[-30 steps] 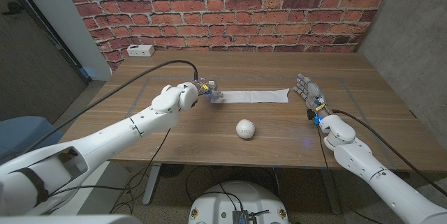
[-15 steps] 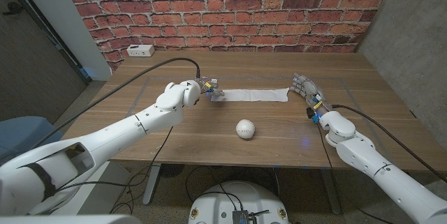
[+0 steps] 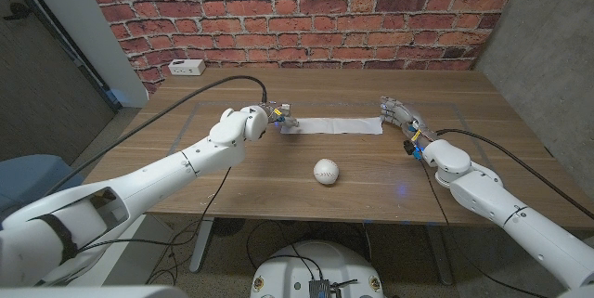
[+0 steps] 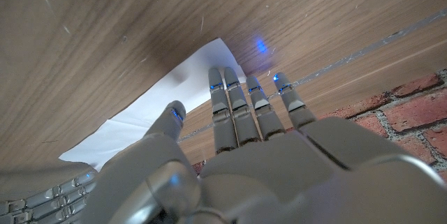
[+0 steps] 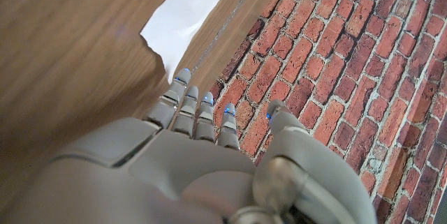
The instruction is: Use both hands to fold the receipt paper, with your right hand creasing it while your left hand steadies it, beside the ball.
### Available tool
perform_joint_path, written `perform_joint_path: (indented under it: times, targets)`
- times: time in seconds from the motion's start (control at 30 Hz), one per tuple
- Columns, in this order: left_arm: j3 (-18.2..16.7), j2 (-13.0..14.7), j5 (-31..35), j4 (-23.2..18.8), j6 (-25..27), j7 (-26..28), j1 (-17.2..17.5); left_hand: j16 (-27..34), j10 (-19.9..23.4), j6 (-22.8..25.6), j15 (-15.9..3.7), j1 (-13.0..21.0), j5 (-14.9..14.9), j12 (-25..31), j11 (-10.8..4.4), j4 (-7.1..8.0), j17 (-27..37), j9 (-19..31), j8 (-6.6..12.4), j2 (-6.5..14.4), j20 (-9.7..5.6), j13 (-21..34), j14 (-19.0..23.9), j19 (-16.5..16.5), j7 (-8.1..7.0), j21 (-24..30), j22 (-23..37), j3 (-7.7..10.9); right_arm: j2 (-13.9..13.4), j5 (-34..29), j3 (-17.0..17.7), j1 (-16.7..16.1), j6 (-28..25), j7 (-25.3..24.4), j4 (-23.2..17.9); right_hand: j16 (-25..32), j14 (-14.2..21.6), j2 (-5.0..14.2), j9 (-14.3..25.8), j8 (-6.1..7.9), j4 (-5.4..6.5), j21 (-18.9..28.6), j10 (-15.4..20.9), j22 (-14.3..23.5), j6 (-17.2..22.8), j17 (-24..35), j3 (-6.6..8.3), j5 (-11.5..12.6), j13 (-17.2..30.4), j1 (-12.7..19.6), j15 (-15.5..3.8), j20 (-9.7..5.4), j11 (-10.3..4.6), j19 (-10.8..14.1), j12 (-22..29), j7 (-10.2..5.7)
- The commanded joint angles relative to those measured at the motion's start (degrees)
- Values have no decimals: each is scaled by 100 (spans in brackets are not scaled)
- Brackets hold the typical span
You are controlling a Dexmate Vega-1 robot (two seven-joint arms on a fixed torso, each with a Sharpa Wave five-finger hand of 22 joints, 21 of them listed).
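While unobstructed, ball (image 3: 325, 171) beside receipt paper (image 3: 339, 125)

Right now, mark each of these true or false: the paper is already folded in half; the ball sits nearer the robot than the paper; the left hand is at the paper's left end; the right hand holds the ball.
1. The paper is already folded in half. False: it lies flat as one long strip.
2. The ball sits nearer the robot than the paper. True.
3. The left hand is at the paper's left end. True.
4. The right hand holds the ball. False: it is at the paper's right end, open, holding nothing; the ball lies alone on the table.
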Motion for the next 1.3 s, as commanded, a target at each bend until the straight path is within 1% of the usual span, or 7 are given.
perform_joint_path:
  times: [0.03,0.47,0.87,1.07,1.13,1.2,1.3]
  targets:
    - [11,-18,-99,62,-70,53,-15,-16,31,70,-9,-55,-3,-15,13,17,18,17,-33,-7,7,8,63,39,-8,-23,11,-10,-39,-835,-165,38,-179,-651,-243,-65,-163,14,28,-26,9,-71,-76,12,-3,33,81,29,25,114,-11,1,-99,-132,-62,-60]
    - [-11,18,-169,37,-110,142,25,-37,71,97,-9,-109,4,-34,22,37,15,17,-57,-12,8,8,76,51,0,-36,10,-18,-122,-1519,-656,551,-1303,-465,-361,-126,-349,18,31,-45,36,-135,-154,12,-52,53,103,25,29,146,-6,-3,-135,-278,-97,-95]
    - [-29,66,-205,-50,-46,137,81,-52,81,119,-9,-155,9,-60,39,54,14,18,-77,-18,2,9,92,58,2,-49,10,-26,61,-2159,-823,637,-1373,-1066,-161,-256,-859,22,35,-35,76,-273,-248,14,-50,56,149,24,35,210,-82,-68,-197,-735,-113,-96]
    - [-30,69,-213,-44,-76,168,76,-61,77,105,0,-176,11,-76,40,62,13,19,-96,-19,6,9,95,60,6,-56,10,-28,60,-2267,-870,674,-1677,-1043,-226,-247,-870,23,35,-32,77,-266,-256,14,-44,54,158,24,35,223,-71,-52,-211,-744,-113,-111]
    - [-23,63,-201,-38,-60,162,67,-66,61,89,4,-185,12,-89,47,65,13,19,-108,-20,5,9,93,61,10,-59,10,-29,45,-2181,-857,687,-1665,-915,-207,-192,-774,19,35,-34,82,-217,-256,14,-45,51,166,21,35,236,-37,-4,-209,-652,-109,-115]
    - [-20,58,-201,-29,-54,152,58,-74,53,74,6,-194,13,-99,50,68,13,19,-119,-21,8,9,82,60,16,-63,10,-30,35,-2110,-855,704,-1645,-799,-180,44,-198,4,35,-35,124,-62,-208,16,-48,67,186,14,36,259,-20,111,-198,-275,-75,-129]
    - [-20,55,-209,-20,-62,156,52,-79,48,72,7,-203,14,-106,63,72,13,19,-124,-21,9,9,78,62,17,-65,10,-31,16,-2157,-900,731,-1714,-762,-199,184,173,5,36,-30,153,44,-100,18,-38,90,188,12,36,270,-4,203,-150,40,-44,-118]
